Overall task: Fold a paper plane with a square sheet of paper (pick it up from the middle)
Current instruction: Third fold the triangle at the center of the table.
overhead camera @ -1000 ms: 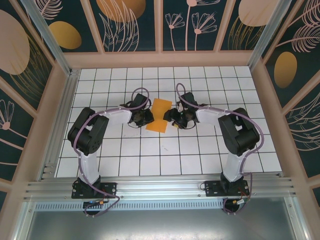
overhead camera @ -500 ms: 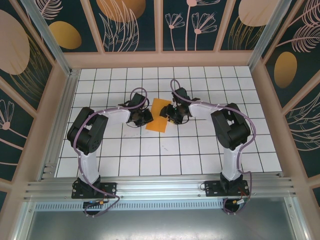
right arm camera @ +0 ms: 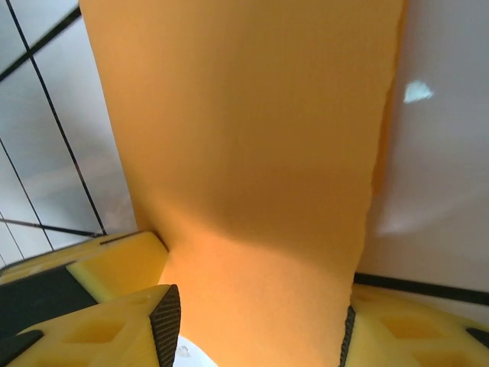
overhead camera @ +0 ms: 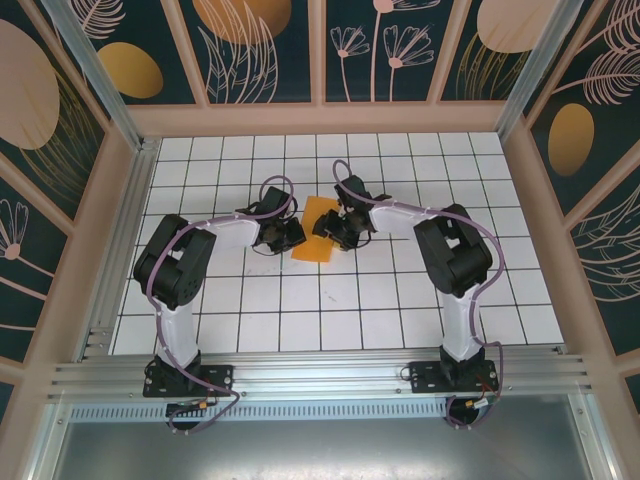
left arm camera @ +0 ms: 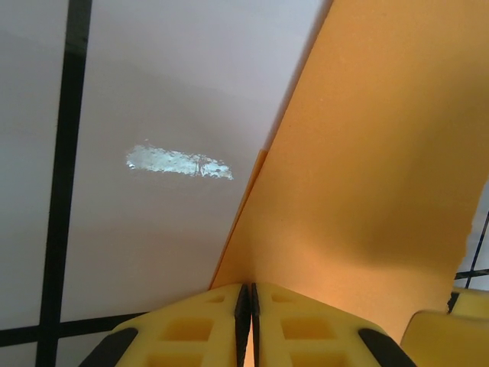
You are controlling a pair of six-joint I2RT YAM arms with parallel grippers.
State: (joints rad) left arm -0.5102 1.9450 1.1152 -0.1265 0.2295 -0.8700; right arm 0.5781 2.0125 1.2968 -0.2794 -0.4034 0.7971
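Now paper [overhead camera: 316, 244] sits between left claw [left arm camera: 246, 290] and right claw [right arm camera: 260, 321].

The paper [left arm camera: 367, 168] is stretching ahead and rightward from the pinching jaws of the left gripper [left arm camera: 246, 297] and lying between the spread jaws of the right gripper [right arm camera: 256, 321].

We see plain bright-orange paper [left arm camera: 382, 153] ahead of the yellow, black-edged fingers [left arm camera: 191, 329]; left of them the table [left arm camera: 168, 76] is white, crossed by black grid lines.
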